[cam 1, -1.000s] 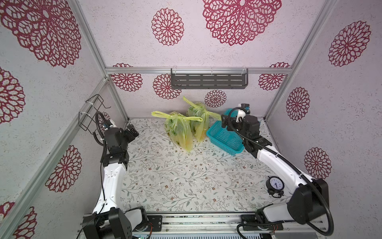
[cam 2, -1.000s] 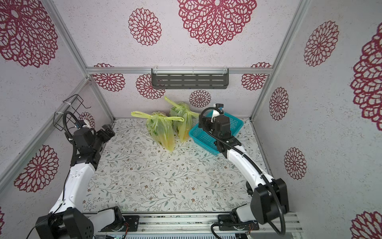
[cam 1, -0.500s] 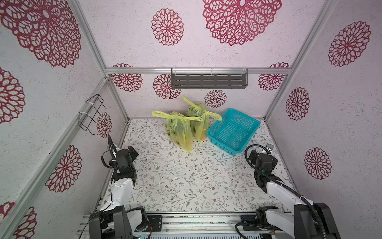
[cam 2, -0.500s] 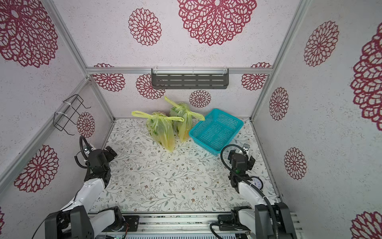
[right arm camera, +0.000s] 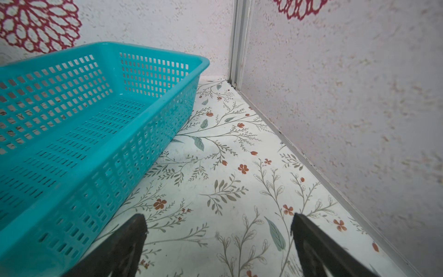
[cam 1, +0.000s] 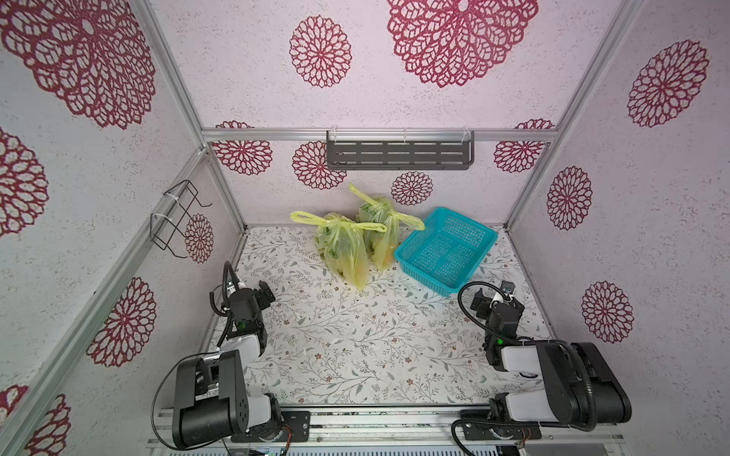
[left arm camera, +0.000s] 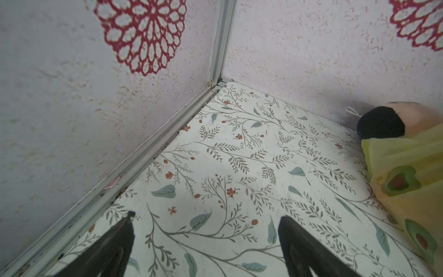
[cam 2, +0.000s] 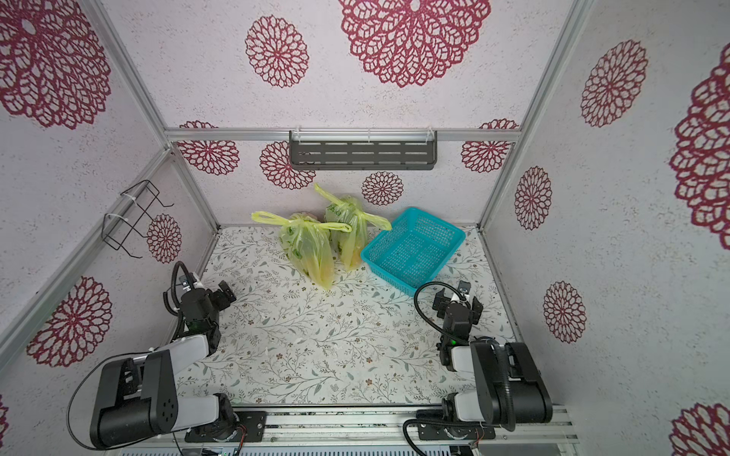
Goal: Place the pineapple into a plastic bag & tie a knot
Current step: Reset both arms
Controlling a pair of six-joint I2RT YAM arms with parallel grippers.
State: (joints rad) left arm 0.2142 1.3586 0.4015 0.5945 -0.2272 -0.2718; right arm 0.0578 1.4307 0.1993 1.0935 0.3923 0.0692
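Pullback on both sides: a moment ago stretched far toward the back of the table [cam 1: 355, 335], with the right gripper [cam 1: 493, 293] over the blue basket [cam 1: 420, 276] and the left gripper [cam 1: 265, 292] up by the left wall; now folded low near the front corners. Wide open on both, holding nothing, touching nothing. Nothing in the basket. Front yellow bag [cam 1: 341, 246] and back yellow bag [cam 1: 377, 229] at the middle of the back edge, touching each other, just beside the basket, same spot as before. Tops look tied, ears sticking out. No clear sight of the pineapple; something yellow and orange through the front bag, so probably inside. Looks like job done, time to rest.
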